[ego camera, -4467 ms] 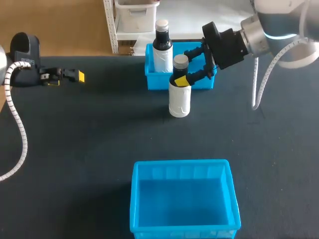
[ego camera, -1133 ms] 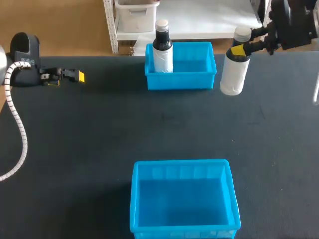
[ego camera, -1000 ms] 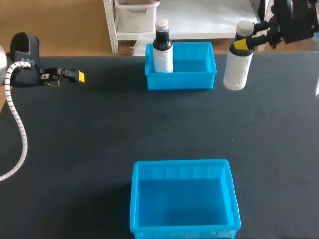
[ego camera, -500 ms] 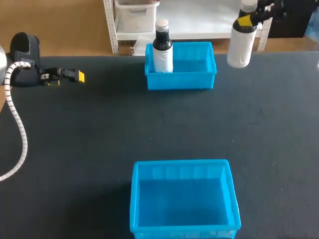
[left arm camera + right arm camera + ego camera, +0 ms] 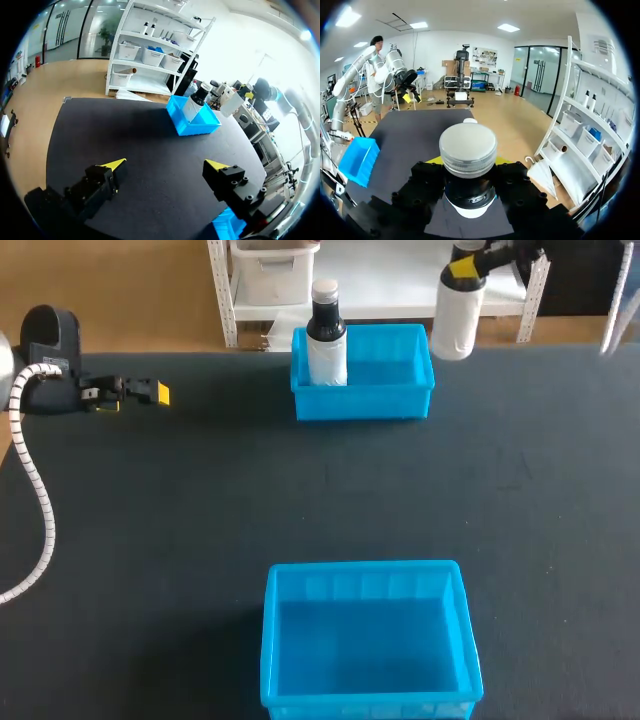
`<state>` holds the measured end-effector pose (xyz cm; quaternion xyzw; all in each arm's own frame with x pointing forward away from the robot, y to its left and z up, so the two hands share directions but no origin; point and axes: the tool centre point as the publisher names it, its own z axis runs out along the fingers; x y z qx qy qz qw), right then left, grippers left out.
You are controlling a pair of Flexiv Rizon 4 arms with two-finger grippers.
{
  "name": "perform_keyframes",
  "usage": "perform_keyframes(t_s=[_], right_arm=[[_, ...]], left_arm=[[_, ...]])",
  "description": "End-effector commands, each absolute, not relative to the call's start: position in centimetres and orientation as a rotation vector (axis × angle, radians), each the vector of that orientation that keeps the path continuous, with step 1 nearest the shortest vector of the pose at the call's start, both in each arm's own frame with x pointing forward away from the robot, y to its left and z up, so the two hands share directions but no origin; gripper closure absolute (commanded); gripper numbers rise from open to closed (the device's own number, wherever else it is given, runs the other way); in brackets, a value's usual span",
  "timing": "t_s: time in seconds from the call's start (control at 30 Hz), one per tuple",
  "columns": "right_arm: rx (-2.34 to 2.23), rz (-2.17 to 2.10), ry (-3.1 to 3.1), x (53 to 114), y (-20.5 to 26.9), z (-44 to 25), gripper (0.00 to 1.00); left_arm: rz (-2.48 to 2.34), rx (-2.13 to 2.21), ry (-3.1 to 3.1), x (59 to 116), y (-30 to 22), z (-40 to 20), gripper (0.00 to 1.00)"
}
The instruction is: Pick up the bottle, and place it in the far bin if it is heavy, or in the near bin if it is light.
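My right gripper [image 5: 465, 267] is clamping the white bottle [image 5: 452, 320] aloft beside the far bin [image 5: 365, 400]; binning is pending. My left gripper [image 5: 165, 165] is idling, spread apart.

We are looking at a dark table [image 5: 180, 540] taking up most of the head view, with tan wooden floor [image 5: 150, 300] and white shelving [image 5: 390, 280] showing behind it. Ceiling panel lights [image 5: 509, 27] are glowing over white walls [image 5: 432, 52] and glass doors [image 5: 540, 75].
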<state>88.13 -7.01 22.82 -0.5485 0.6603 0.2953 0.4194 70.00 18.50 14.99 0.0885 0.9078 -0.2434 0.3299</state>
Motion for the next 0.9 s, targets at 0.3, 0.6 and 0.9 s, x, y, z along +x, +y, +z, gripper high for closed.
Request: perform_keyframes(t_s=[0.3,0.6,0.9], right_arm=[[-1.501,0.864,1.608,91.3,-3.6,22.6,1.00],[-1.534,0.906,1.584,91.6,-1.3,21.9,1.00],[-1.542,0.950,1.580,91.2,-0.1,20.4,1.00]], left_arm=[[-0.637,0.231,2.375,70.0,18.5,15.0,0.00],[-0.637,0.231,2.375,70.0,18.5,15.0,0.00],[-0.637,0.231,2.375,70.0,18.5,15.0,0.00]])
